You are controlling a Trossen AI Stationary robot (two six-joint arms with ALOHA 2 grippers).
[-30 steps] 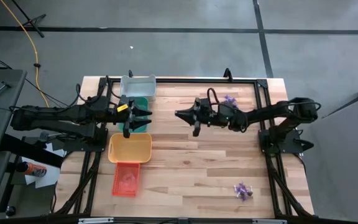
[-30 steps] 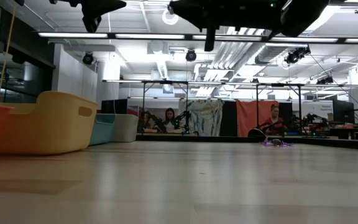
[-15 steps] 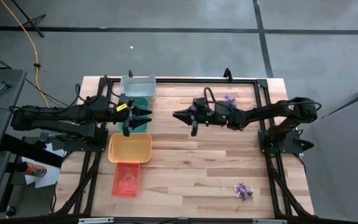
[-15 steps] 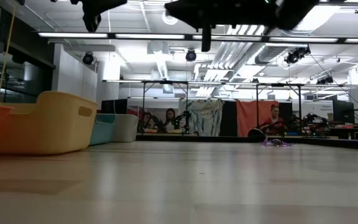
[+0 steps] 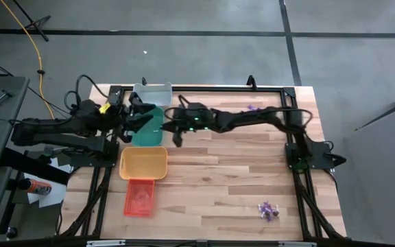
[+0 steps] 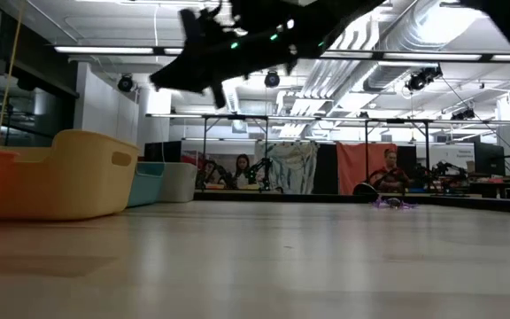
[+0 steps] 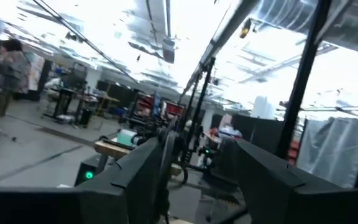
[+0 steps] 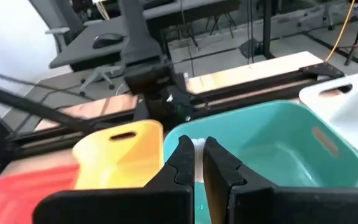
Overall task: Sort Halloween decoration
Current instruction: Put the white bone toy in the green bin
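My right gripper (image 5: 171, 127) reaches across to the right rim of the teal tray (image 5: 147, 132) and hangs above it; it also shows in its wrist view (image 8: 197, 149). Its fingers are shut on a tiny whitish trinket (image 8: 196, 144). My left gripper (image 5: 145, 118) is open and empty above the teal tray's far left part, tipped upward; its fingers stand wide apart in the left wrist view (image 7: 197, 180). A small heap of purple trinkets (image 5: 252, 108) lies on the table at the far right, and another (image 5: 267, 210) at the near right. My right gripper pinches the whitish trinket (image 8: 196, 144) between its two fingertips. The fingers slant down from the table's right side. The trinket is lifted clear, above the teal tray. Which part of the trinket they are on is too small to tell.
Four trays stand in a row along the table's left side: grey (image 5: 151, 94) farthest, then teal, yellow (image 5: 143, 163) and orange (image 5: 139, 197). Both arms crowd over the teal tray. A black frame (image 5: 211, 88) runs along the table's edges. People show in the room beyond (image 6: 388, 173).
My right gripper has swept from the table's middle toward its left edge, and now hangs lower, over the teal tray's right rim. My left gripper has drawn back toward the left and far edges and tipped upward.
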